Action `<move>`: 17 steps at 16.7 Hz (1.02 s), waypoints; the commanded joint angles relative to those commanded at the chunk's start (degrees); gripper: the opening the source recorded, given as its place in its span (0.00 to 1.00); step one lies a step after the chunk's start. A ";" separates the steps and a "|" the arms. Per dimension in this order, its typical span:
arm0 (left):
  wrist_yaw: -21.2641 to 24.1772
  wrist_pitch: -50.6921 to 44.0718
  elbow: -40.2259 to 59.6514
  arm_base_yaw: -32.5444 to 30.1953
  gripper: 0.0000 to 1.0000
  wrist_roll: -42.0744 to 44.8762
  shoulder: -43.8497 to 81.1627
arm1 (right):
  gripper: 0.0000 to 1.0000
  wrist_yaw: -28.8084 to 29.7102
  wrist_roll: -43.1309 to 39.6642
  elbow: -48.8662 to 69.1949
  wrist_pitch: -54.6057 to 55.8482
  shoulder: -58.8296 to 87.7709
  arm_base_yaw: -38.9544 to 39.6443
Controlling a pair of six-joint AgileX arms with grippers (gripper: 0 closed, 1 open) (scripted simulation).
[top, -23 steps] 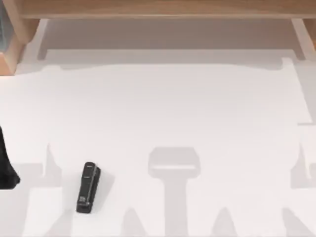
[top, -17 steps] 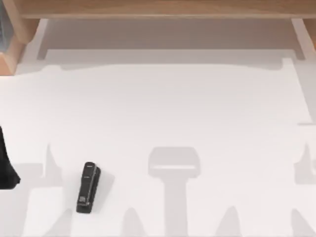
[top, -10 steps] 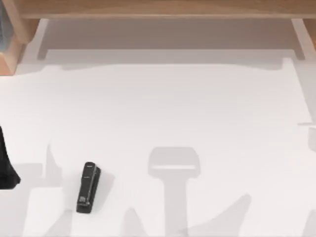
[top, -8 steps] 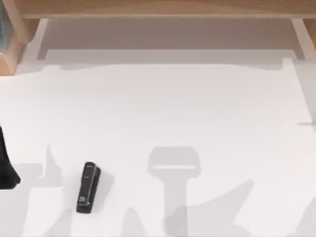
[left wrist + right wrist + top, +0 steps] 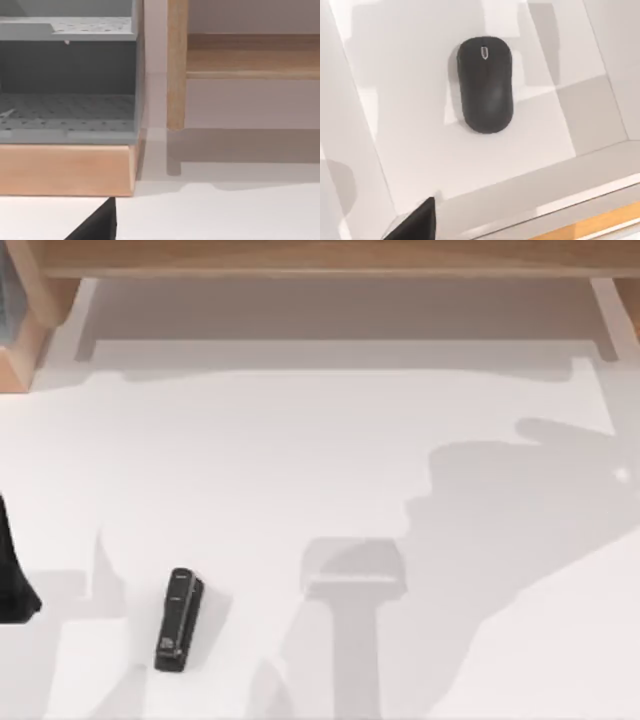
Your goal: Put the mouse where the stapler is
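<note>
You have the stapler (image 5: 178, 620), a small narrow black bar with a rounded end and a pale label near the other end, lying flat on the white table (image 5: 320, 470). Its long axis runs almost straight toward the wooden shelf (image 5: 320, 258), rounded end nearer it. Your right wrist camera looks down on the black mouse (image 5: 485, 84), well apart from the stapler. You cannot tell either gripper's finger state.

Top camera looks straight down on the white table (image 5: 320, 470); the left wrist camera looks across at the grey rack and wooden shelf, the right one down into a white tray.
</note>
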 joint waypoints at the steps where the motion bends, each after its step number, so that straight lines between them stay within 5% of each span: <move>1: 0.00 0.00 0.00 0.00 1.00 0.00 0.00 | 1.00 -0.09 -0.57 5.42 -2.43 6.15 0.09; 8: 0.00 0.00 0.00 0.00 1.00 0.00 0.00 | 1.00 -0.85 -3.42 29.31 -13.21 33.79 1.52; 17: 0.00 0.00 0.00 0.00 1.00 0.00 0.00 | 1.00 -1.21 -3.66 33.30 -14.19 37.52 1.63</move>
